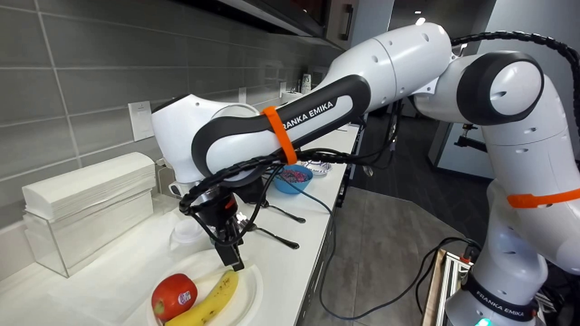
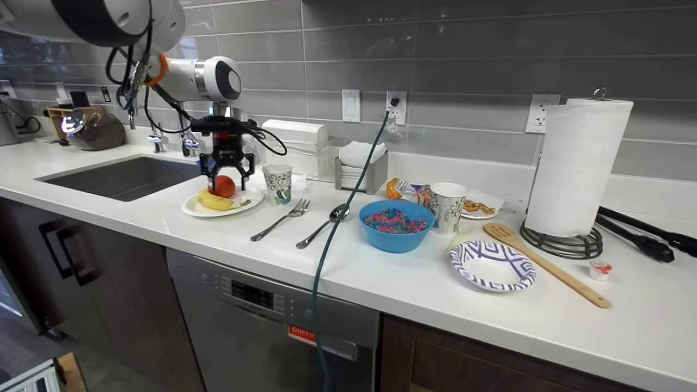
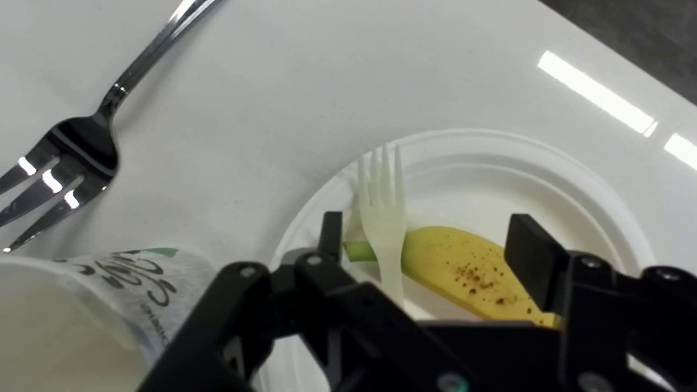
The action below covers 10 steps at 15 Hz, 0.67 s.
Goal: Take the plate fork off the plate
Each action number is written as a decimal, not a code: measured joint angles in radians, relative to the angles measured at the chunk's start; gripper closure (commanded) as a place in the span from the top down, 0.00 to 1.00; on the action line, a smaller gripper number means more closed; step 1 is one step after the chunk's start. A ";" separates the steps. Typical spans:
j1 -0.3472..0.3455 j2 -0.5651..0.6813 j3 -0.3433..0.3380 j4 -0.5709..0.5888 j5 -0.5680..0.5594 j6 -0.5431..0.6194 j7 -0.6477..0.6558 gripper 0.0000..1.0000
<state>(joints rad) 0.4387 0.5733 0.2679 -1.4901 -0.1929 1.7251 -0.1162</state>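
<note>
The plate fork (image 3: 385, 223) is a pale, whitish plastic fork in the wrist view. It lies across the green stem end of a spotted banana (image 3: 463, 267), tines over the edge of the white plate (image 3: 490, 142); my gripper hides its handle end. I cannot make it out in the exterior views. The plate shows in both exterior views (image 1: 256, 290) (image 2: 207, 214), with the banana and a red fruit (image 1: 174, 296) on it. My gripper (image 3: 427, 247) is open and empty above the plate, its fingers on either side of the fork, nearer on the left. It points down in an exterior view (image 2: 227, 185).
A patterned paper cup (image 3: 152, 294) stands close beside the plate and gripper. A dark metal fork (image 2: 283, 218) and spoon (image 2: 324, 225) lie nearby, with a blue bowl (image 2: 395, 239) beyond. Napkins (image 1: 90, 185) stand by the wall. A sink (image 2: 128, 179) is to the plate's left in the second exterior view.
</note>
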 measured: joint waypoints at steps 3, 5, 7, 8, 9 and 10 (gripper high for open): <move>0.000 0.009 -0.012 -0.002 -0.025 0.053 0.021 0.44; 0.000 0.022 -0.018 -0.001 -0.037 0.093 0.025 0.49; 0.001 0.040 -0.019 0.002 -0.041 0.127 0.025 0.50; 0.002 0.051 -0.019 0.006 -0.042 0.140 0.025 0.51; 0.004 0.061 -0.019 0.012 -0.044 0.147 0.025 0.51; 0.007 0.070 -0.019 0.020 -0.045 0.153 0.025 0.51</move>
<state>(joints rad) 0.4455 0.6432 0.2488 -1.4697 -0.2383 1.8783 -0.0912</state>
